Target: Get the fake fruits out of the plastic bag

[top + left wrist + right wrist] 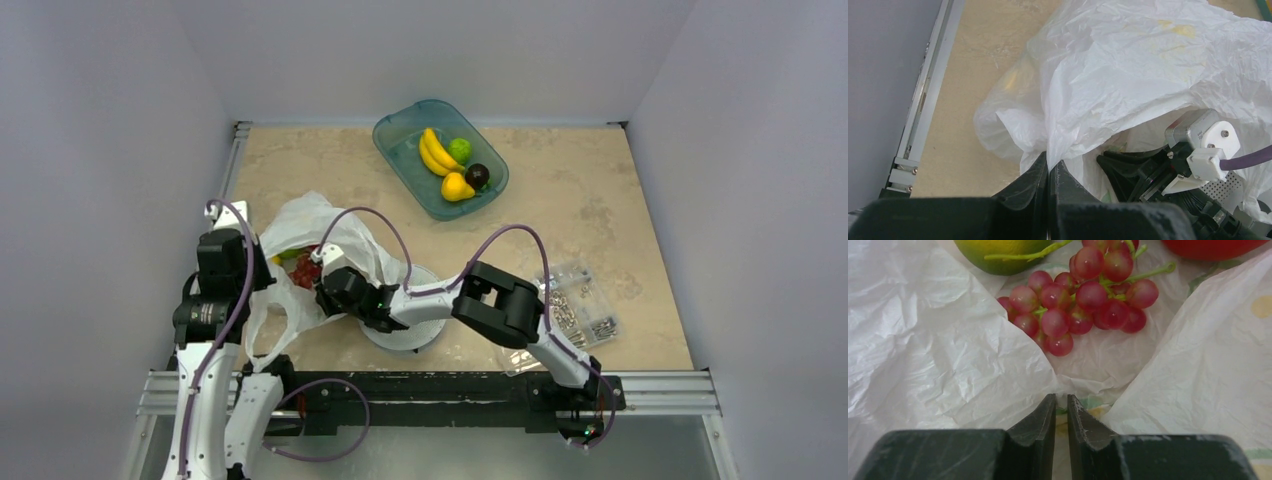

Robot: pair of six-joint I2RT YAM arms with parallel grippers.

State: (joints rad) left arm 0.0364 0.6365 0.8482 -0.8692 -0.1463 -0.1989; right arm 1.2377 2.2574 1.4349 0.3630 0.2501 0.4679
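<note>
The white crinkly plastic bag (305,222) lies at the left of the table. My left gripper (1049,162) is shut on a fold of the bag (1128,65) at its mouth. My right gripper (1061,399) is inside the bag mouth (318,268), its jaws nearly together with a thin slit and nothing held. Just ahead of it on the bag film (923,350) lie the dark-red grape cluster (1083,300), a green apple (998,252) and a red apple (1213,245). Red fruit shows in the bag mouth in the top view (305,272).
A teal tray (395,150) at the back holds a banana bunch (432,152), a green fruit (459,150), a dark plum (477,175) and a yellow fruit (456,187). A clear box of screws (575,305) lies at the right. A white round disc (405,335) sits under the right arm.
</note>
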